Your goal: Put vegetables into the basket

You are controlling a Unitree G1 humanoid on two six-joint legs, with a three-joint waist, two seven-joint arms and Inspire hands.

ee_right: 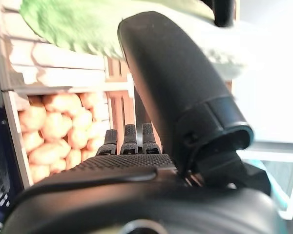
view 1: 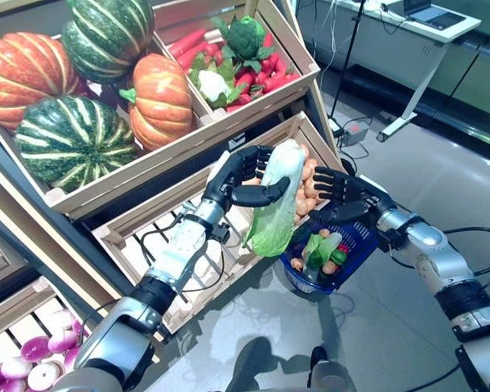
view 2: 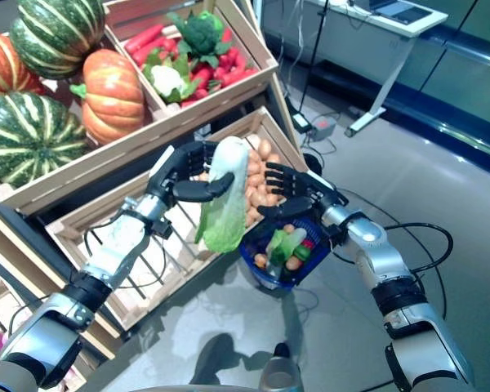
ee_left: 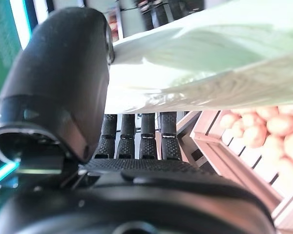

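Note:
My left hand [view 1: 237,178] is shut on a long white-and-green napa cabbage [view 1: 276,184], holding it tilted, leafy end down, just left of the blue basket [view 1: 356,238]. In the left wrist view the cabbage [ee_left: 210,58] lies between thumb and fingers. My right hand [view 1: 343,189] stretches straight fingers toward the cabbage, close to its white stalk. The basket stands below that hand and holds several vegetables [view 1: 320,251]. The cabbage's leafy end hangs beside the basket's near rim [view 2: 249,245].
A wooden crate of potatoes [view 1: 310,173] sits right behind both hands. Above it are crates of pumpkins [view 1: 159,102] and of carrots, broccoli and cauliflower [view 1: 237,57]. Purple onions [view 1: 33,359] lie at the lower left. A desk [view 1: 408,24] stands far right on grey floor.

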